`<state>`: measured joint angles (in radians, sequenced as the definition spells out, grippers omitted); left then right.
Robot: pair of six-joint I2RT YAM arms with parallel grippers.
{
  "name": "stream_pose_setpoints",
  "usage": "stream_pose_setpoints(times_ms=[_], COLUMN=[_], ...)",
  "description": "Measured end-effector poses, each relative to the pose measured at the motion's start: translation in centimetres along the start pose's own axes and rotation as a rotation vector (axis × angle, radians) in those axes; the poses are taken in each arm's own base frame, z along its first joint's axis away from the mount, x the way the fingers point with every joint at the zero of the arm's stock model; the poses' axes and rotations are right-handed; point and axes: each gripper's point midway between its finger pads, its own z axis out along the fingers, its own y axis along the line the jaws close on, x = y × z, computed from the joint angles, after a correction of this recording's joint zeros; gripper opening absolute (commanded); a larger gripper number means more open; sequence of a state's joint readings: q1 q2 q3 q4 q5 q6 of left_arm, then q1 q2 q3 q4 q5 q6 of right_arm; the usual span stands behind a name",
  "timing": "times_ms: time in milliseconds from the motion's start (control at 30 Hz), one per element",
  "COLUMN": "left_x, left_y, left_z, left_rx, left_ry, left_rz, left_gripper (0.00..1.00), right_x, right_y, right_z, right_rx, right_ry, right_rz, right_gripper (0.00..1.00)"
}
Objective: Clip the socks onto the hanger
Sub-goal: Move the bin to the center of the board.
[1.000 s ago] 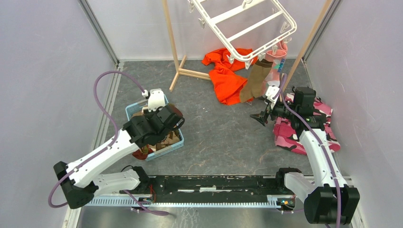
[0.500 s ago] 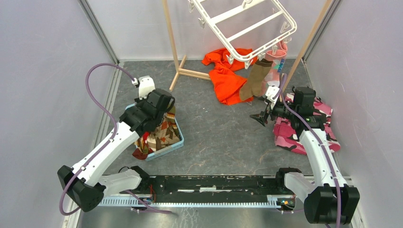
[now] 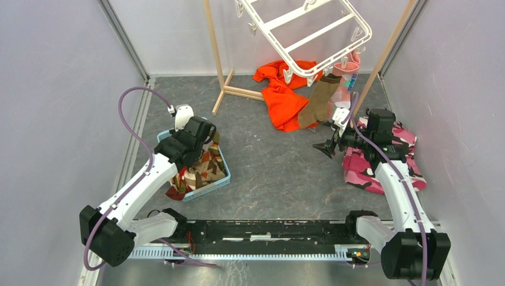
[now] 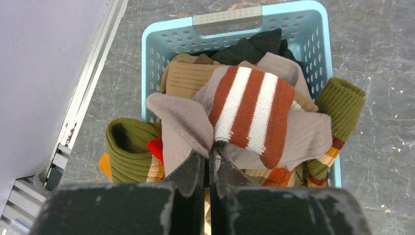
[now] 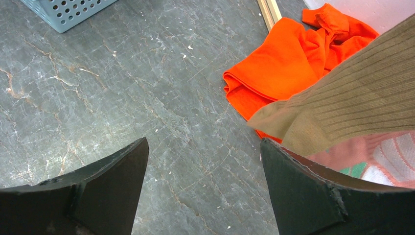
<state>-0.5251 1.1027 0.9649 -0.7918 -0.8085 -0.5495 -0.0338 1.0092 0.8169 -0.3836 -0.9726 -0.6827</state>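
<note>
Basket (image 4: pixel 227 18): holding piled socks (image 4: pixel 188 78)
Left tool (image 4: pixel 210 157): pressing together, pinching grey striped sock (image 4: pixel 249 110)
Right tool (image 5: pixel 204 143): gaping wide beside hanging brown sock (image 5: pixel 352 107)

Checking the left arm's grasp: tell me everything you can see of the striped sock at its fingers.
The striped sock is a soft knit, taupe-grey with a band of rust-red and white stripes. It lies crumpled on top of the other socks in the light blue basket, stripes facing up. Grey folds on either side seem to be part of it. The left gripper is shut on a grey fold at its near edge. It is not lifted clear.
</note>
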Motion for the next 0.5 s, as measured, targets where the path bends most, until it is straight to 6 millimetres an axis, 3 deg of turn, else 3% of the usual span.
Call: stream_pose_setpoints(times_ms=[133,333,500], left_x=[-1.0,-7.4,-9.4], left_y=[0.5,1.0,1.9], left_z=[0.1,-2.3,-2.8], left_rx=[-0.012,0.028,0.031], left_ry=[-0.017,-0.156,-0.205], left_rz=[-0.038,-0.169,-0.206], left_gripper=[0.02,0.02,0.02], right_x=[0.0,0.2,0.8], right_y=[0.0,0.1,0.0], right_z=[0.0,0.2,0.5], right_rx=[-0.002,-0.016,-0.038], right_ry=[-0.001,-0.003,0.019], right_rz=[0.0,0.007,0.014], right_gripper=[0.9,0.9,0.9])
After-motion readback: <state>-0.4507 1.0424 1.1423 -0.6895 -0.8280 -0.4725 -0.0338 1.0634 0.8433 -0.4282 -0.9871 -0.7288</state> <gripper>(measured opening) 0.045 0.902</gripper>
